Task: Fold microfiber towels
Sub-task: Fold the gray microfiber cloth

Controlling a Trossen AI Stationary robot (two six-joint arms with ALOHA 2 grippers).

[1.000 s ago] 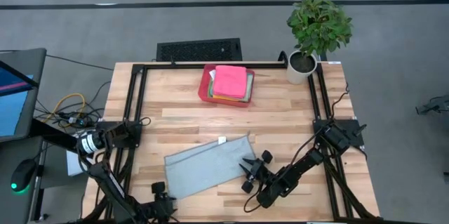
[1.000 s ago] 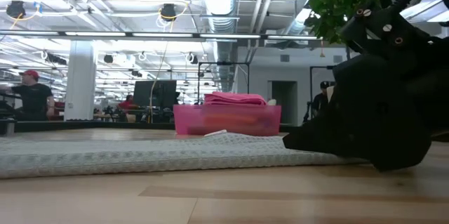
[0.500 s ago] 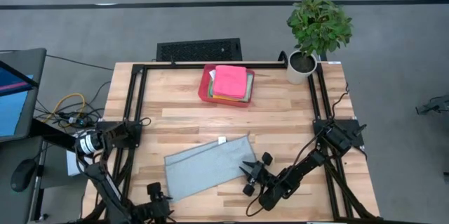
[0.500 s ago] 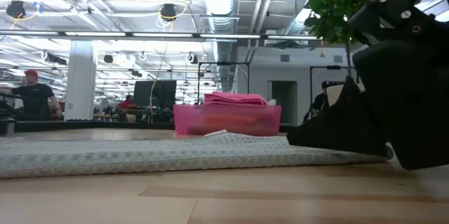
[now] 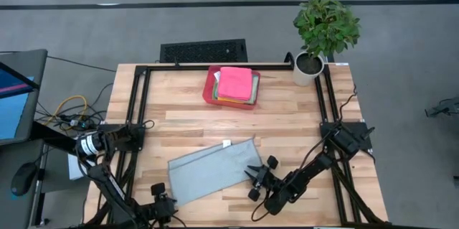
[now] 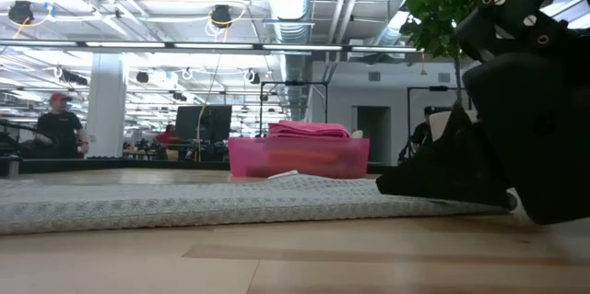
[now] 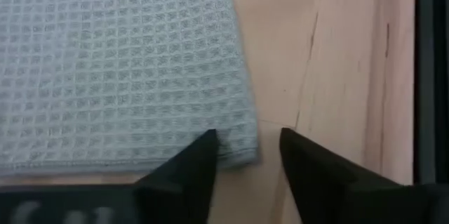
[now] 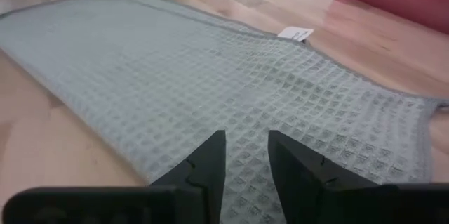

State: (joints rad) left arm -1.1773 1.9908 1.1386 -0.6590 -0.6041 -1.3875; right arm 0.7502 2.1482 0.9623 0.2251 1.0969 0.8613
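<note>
A grey towel (image 5: 213, 170) lies folded in half, flat on the wooden table near the front, with a small white tag (image 8: 295, 34) at its far edge. My left gripper (image 5: 159, 199) is low at the towel's near left corner. It is open, and the corner (image 7: 242, 150) lies between its fingertips. My right gripper (image 5: 254, 179) is low at the towel's right end. It is open by a narrow gap, with its fingers over the cloth (image 8: 175, 76). The low view shows its tip (image 6: 392, 183) at the towel's right end. My left gripper has a fingertip (image 7: 203, 147) on either side of the towel's near left corner, which lies flat on the table; I cannot tell whether they touch it. My right gripper's fingers (image 8: 210, 154) lie low over the towel's right end, slanting from the table's near right; I cannot tell whether they touch it.
A red tray (image 5: 209, 89) at the far middle holds a stack of folded towels with a pink one (image 5: 234, 83) on top. A potted plant (image 5: 325, 28) stands at the far right corner. A black frame (image 5: 143, 85) runs along the table's edges. People stand in the room behind.
My left gripper has gone a little toward the far edge, up to the towel's near left corner. My right gripper has stayed about where it was at the towel's end. The towel lies as before.
</note>
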